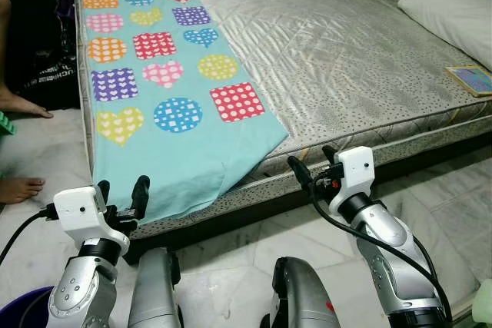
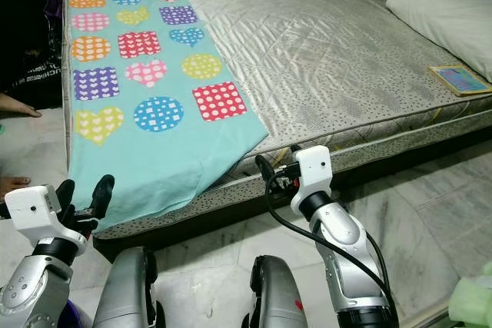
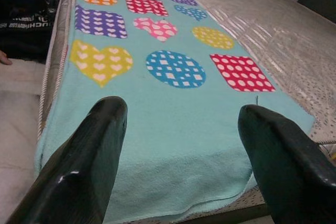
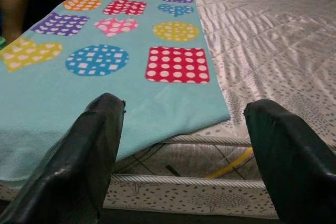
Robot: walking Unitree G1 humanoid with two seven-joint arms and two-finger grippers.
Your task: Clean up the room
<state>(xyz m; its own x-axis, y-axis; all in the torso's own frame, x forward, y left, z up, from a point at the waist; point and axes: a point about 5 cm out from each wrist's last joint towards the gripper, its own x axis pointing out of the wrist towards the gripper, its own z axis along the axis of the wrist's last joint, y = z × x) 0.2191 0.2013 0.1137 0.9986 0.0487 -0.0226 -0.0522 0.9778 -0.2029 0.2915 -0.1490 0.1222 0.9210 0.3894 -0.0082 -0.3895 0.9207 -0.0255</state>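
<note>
Now, blanket [image 1: 165,74]: teal, patterned, long axis running away up the mattress [image 1: 330,44], near hem draped over the edge
Left gripper [image 1: 121,193]: spread wide, right at that hem, nearer
Right gripper [image 1: 311,165]: spread, beside the corner
Room: pillow [image 1: 453,9], book [image 1: 470,78], marble floor [image 1: 453,190]

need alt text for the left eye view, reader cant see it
A turquoise blanket patterned with colourful hearts, squares and circles lies along the left side of a bare mattress. Both open end effectors, left and right, hover at its near edge; a pillow lies far right.
</note>
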